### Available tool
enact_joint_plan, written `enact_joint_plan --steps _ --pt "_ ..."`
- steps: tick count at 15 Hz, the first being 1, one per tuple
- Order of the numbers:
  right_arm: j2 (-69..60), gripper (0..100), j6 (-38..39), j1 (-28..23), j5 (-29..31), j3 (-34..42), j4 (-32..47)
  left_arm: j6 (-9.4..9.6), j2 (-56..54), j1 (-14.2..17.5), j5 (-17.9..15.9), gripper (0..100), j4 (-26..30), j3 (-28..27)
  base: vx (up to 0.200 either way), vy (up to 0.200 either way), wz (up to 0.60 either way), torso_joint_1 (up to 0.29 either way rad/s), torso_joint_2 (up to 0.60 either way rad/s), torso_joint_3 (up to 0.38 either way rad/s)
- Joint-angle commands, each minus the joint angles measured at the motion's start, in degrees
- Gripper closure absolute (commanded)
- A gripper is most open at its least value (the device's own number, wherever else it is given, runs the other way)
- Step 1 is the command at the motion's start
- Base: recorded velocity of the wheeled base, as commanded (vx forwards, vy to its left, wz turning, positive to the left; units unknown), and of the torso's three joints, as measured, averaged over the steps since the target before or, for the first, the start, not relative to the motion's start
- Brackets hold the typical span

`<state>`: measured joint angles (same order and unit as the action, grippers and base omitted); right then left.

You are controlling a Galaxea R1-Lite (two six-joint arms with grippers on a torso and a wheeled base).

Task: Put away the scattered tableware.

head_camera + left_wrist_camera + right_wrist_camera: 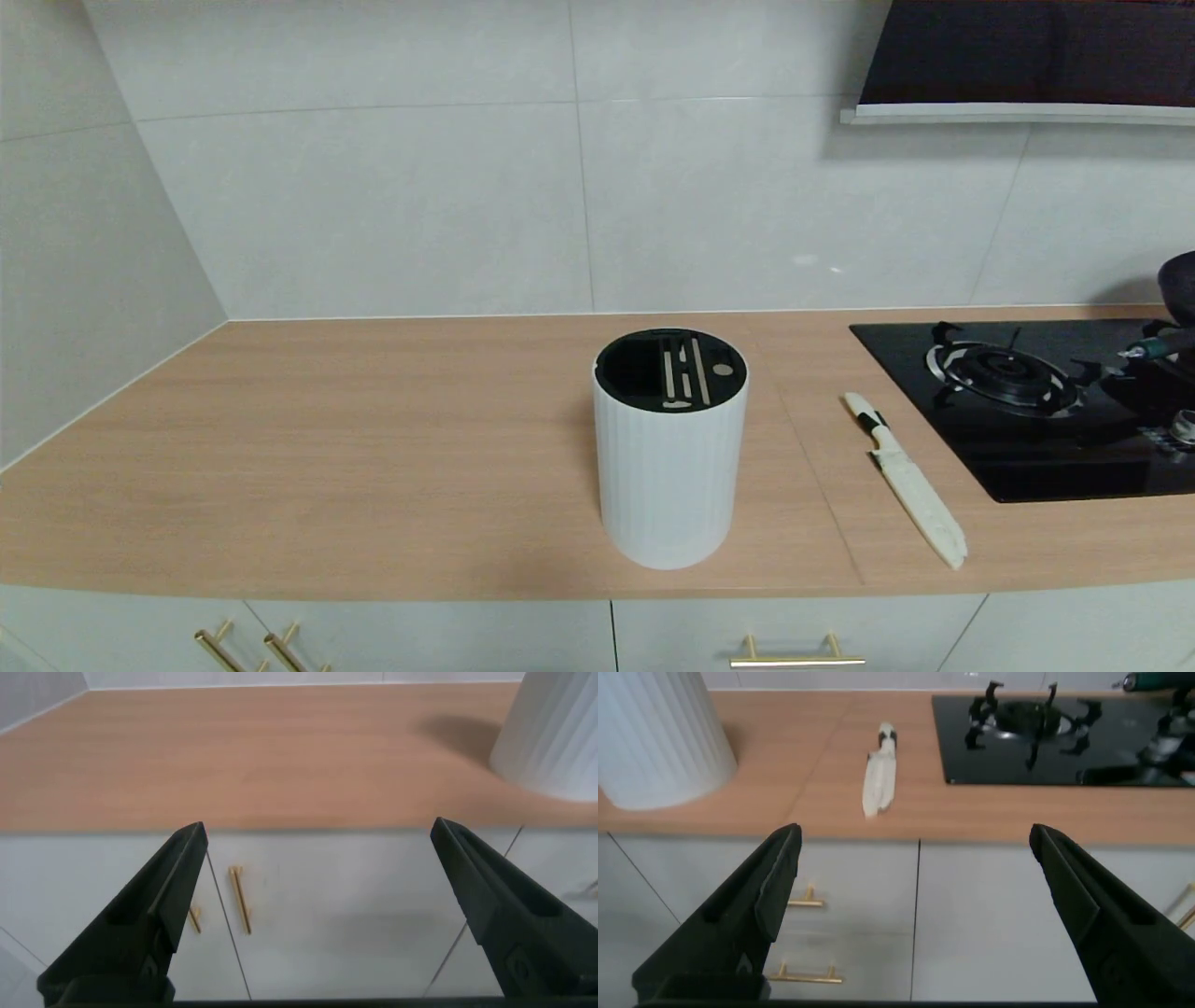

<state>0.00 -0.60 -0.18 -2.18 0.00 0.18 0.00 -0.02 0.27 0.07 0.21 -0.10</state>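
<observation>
Standing beside the robot, I am seeing the left end effector (318,829) hanging low in front of the cupboard doors, under the table's (373,448) front edge, its two fingers spread wide and gripping nothing. I take this for a waiting pose, with nothing yet picked up.

Ahead of it and off toward the other arm, up on the table, one white ribbed holder (669,448) is standing upright. Its black slotted top is facing up, presumably so a blade can be dropped straight in.

Further right, the one knife (904,478) is lying flat on the wood, well apart from the holder. It is resting ahead of the right end effector (913,831), above it on the table, with its handle pointing toward the wall and its pale blade toward the front edge. That end effector is also hanging low before the cupboards, fingers wide apart and empty.

Beyond the knife, one black stove (1027,401) is showing one burner.
</observation>
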Motion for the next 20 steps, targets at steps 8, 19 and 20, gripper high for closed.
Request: enact_joint_plan --steps 8,19,20 --pt "0.09 0 -0.02 0.01 -0.02 0.0 -0.01 0.0 0.02 0.08 0.01 0 -0.03 0.01 0.0 0.0 0.0 0.245 -0.53 -0.28" --pt "0.0 0 -0.55 0.01 -0.02 0.0 -0.01 0.0 0.02 0.0 0.01 0 -0.03 0.01 0.0 0.0 0.0 0.003 -0.01 -0.004" --pt "0.09 0 -0.72 0.01 -0.28 -0.79 -0.62 0.0 0.02 0.0 0.01 0 -0.03 0.01 0.0 0.0 0.0 0.0 0.0 0.0"
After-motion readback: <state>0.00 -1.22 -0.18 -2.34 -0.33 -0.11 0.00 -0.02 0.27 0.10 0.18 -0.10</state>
